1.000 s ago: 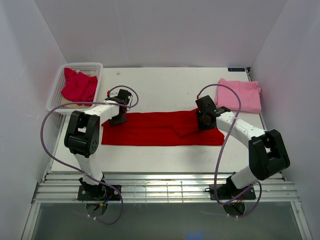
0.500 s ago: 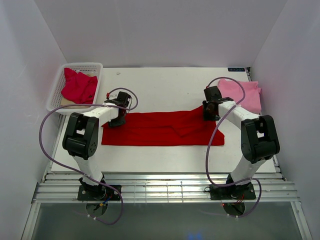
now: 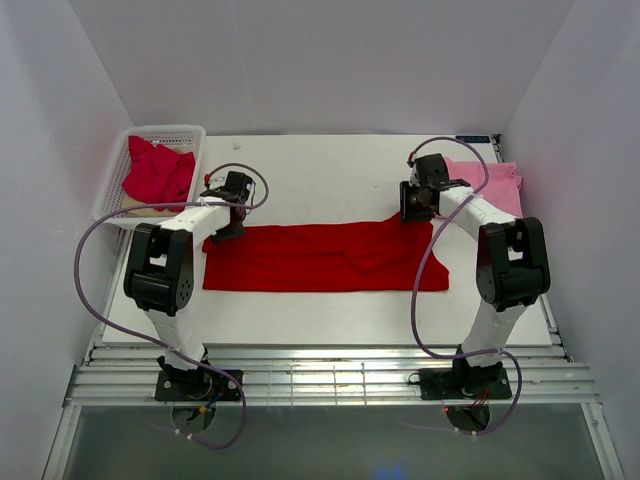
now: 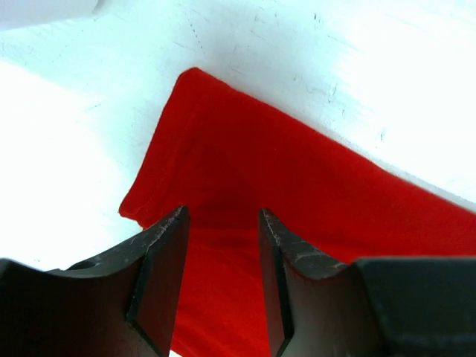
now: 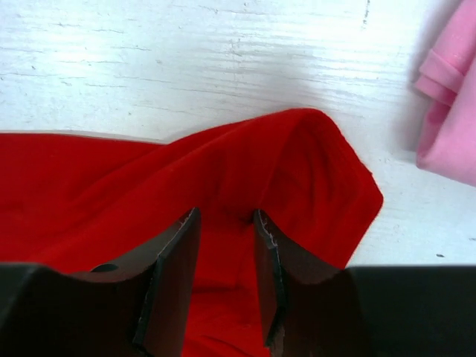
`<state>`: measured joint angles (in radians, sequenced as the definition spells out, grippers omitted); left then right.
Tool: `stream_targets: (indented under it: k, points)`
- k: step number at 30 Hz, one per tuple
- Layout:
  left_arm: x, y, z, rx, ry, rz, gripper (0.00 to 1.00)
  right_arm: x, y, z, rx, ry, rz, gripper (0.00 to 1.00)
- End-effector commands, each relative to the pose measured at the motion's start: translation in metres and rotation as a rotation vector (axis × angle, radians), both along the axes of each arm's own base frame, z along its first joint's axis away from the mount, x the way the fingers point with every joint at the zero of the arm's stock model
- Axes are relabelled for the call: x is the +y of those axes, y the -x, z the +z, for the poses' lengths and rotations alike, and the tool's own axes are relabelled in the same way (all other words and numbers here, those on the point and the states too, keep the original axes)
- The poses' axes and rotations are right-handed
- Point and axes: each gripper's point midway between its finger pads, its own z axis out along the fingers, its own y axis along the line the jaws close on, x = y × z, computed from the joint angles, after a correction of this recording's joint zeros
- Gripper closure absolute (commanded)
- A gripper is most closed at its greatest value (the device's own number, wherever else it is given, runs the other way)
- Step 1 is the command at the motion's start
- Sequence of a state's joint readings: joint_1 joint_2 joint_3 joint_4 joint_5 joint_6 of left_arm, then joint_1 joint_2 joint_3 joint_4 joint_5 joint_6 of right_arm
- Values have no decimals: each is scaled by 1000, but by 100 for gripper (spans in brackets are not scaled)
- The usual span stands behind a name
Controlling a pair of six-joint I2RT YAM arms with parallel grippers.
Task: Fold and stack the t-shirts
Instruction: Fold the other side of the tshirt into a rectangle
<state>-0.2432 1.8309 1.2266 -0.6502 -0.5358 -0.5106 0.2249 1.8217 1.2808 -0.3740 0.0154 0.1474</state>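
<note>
A bright red t-shirt [image 3: 300,258] lies folded into a long strip across the middle of the table. My left gripper [image 3: 224,230] hovers at its far left corner, open, with red cloth [image 4: 297,193] showing past the gap [image 4: 223,212]. My right gripper [image 3: 410,208] is at the strip's far right edge. It is open too [image 5: 227,216], over a raised hump of red cloth [image 5: 297,149]. A light pink t-shirt [image 3: 495,185] lies folded at the back right. The crimson t-shirt [image 3: 158,172] sits crumpled in the basket.
The white mesh basket [image 3: 112,185] stands at the back left beside the side wall. White walls enclose the table [image 3: 320,180] on three sides. The pink shirt [image 5: 454,126] lies close to the right of my right gripper.
Both grippers have moved toward the far side, from over the red strip to its far edge. The right arm travelled further. The red shirt has stayed where it was.
</note>
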Motion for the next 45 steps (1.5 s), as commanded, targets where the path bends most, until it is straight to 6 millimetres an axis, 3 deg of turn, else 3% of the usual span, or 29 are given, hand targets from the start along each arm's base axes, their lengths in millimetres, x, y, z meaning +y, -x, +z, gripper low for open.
stream_targets:
  k: [1, 13, 18, 21, 22, 23, 26, 36, 41, 43, 45]
  points:
    - [4, -12, 5, -21, -9, 7, 48, 14, -17, 13, -48, -49, 47, 59]
    - [13, -17, -2, -16, -1, 27, 47, 6, -20, 7, -38, -8, 33, 59]
    - [19, -25, -8, -17, -2, 29, 48, -4, -19, -1, -23, 35, 9, 64]
    - [21, -31, -12, -18, 0, 27, 48, -10, -17, -6, -9, 52, -1, 72]
    - [22, -32, -12, -18, -1, 31, 47, -12, -16, -8, -5, 54, -3, 84]
    - [23, -32, -16, -9, -4, 33, 48, -15, -16, -8, -2, 50, -5, 88]
    - [26, -25, -26, 20, -9, 44, 49, -22, -16, -14, 8, 60, -15, 92]
    - [32, 6, -34, 50, 9, 120, 53, -49, -21, -9, 31, 127, -64, 92]
    - [25, 1, -37, 51, 50, 99, 53, -50, -24, -17, 55, 140, -51, 92]
    - [21, -10, -32, 16, 66, 72, 51, -49, -24, -20, 65, 137, -58, 88]
    - [14, -21, -17, -30, 93, 33, 48, -49, -28, -11, 39, 136, -69, 73]
